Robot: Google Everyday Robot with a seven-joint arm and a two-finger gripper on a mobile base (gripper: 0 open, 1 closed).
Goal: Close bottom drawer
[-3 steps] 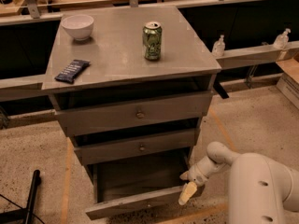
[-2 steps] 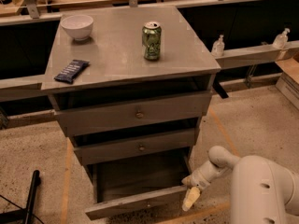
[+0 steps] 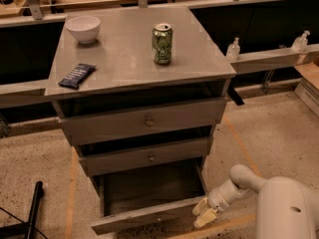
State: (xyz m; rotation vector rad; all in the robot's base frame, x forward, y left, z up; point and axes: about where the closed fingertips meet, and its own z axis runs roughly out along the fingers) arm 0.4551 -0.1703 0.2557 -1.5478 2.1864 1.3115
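Note:
The grey cabinet has three drawers. The bottom drawer is pulled far out at the lower middle, its deep box open and its slim front panel tilted toward the floor. The middle drawer and top drawer stand slightly out. My gripper is at the end of the white arm, right beside the right end of the bottom drawer's front panel, low near the floor. Its cream fingers point down and left.
On the cabinet top stand a green can, a white bowl and a dark snack packet. A black pole lies at the lower left. Sanitiser bottles sit on the ledge at the right. Orange floor tape runs beside the cabinet.
My gripper has dropped a little lower and moved slightly right along the drawer front's right end. The bottom drawer stays pulled out.

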